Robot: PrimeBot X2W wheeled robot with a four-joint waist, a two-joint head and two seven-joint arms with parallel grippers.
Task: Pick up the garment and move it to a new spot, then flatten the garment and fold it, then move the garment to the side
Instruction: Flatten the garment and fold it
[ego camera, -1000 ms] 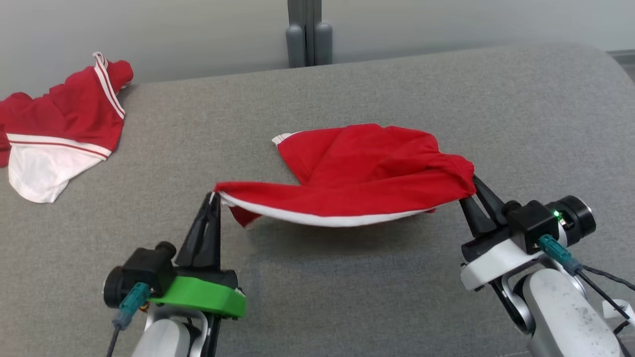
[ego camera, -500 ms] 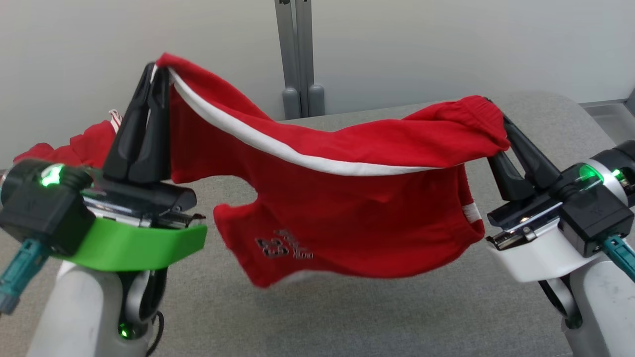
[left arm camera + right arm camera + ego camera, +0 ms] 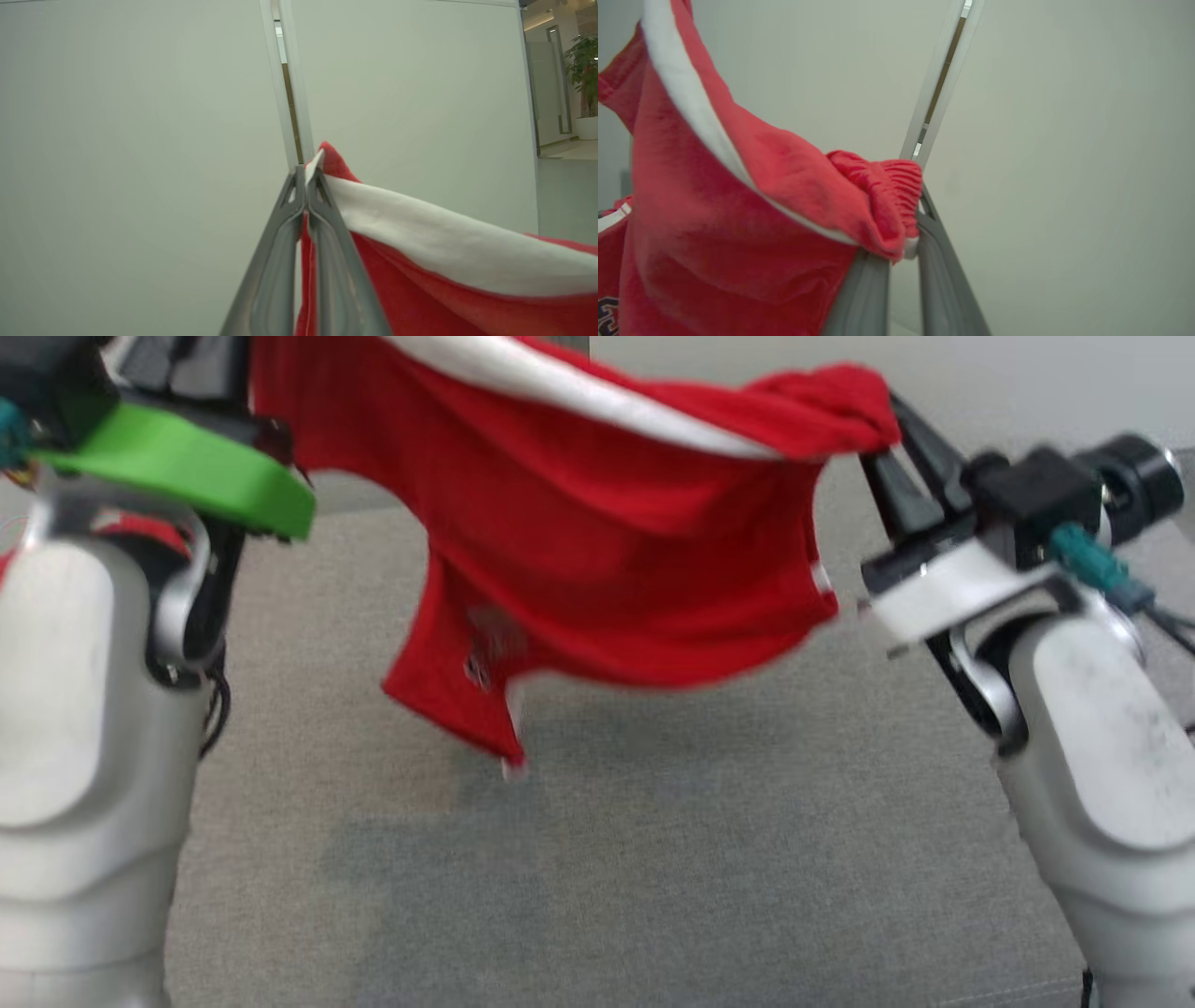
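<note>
Garment [image 3: 607, 513] aloft, grey surface [image 3: 653, 859] beneath, wall [image 3: 140, 140] behind

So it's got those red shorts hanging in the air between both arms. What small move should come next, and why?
Probably lower both arms together to lay the red shorts on the gray surface. The left fingers and right fingers are each shut on one end of the white-striped edge. The shorts sag between them and appear to hang clear of the surface, so flattening can't start until they are down.

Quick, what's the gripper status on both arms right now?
Left gripper: shut on the red garment, at its white-trimmed edge.
Right gripper: shut on the red garment's gathered end.
</note>
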